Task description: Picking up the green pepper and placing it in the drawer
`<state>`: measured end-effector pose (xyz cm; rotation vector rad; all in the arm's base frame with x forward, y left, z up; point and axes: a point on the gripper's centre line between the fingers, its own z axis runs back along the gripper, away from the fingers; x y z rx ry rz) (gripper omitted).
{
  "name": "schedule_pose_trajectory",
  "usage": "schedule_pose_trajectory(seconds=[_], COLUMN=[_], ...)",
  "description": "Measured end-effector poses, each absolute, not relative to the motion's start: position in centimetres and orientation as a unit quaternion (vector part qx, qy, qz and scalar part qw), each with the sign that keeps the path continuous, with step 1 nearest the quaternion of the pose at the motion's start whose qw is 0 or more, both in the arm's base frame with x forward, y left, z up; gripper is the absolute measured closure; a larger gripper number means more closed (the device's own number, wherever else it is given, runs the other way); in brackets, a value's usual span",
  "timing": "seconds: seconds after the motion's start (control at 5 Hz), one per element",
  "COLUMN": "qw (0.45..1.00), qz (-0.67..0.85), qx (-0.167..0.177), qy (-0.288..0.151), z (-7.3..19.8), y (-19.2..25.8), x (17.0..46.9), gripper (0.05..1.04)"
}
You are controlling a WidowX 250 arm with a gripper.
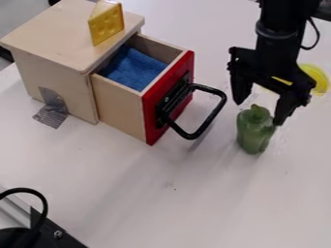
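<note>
The black gripper [260,111] hangs at the right of the camera view, its two fingers spread apart, open. Just below and between the fingertips stands the green pepper [253,135], upright on the white table, its stem top level with the tips; the right fingertip overlaps its upper edge in this view, and whether they touch I cannot tell. Left of them, the wooden box's drawer [119,106] is pulled out, with a red front, a black handle and a blue cloth inside.
A yellow cheese wedge [106,22] stands on top of the wooden box [58,36]. Behind the gripper lies a yellow banana [315,77]. The black drawer handle [210,118] sticks out toward the pepper. Black equipment with a cable [38,232] occupies the lower left corner.
</note>
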<state>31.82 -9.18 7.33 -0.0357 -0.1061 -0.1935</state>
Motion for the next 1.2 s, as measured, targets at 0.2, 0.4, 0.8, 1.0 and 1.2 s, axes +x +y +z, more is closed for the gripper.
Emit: schedule_pose_trajectory(seconds=[0.2,0.4,0.8,1.0,1.2], qw=[0.994,0.995,0.995,0.996,0.994], qz=[-0.092,-0.091,-0.088,-0.068,-0.038], qx=[-0.018,-0.014,-0.015,-0.019,-0.035], qy=[-0.048,-0.042,-0.035,-0.05,-0.1], z=[6.5,6.0,5.9,8.0,12.8], y=[-9.1,-9.0,-8.9,-7.4,-5.5], x=[31.9,31.9,31.8,32.0,31.9], gripper=[0.417,0.722,0.943,0.995,0.998])
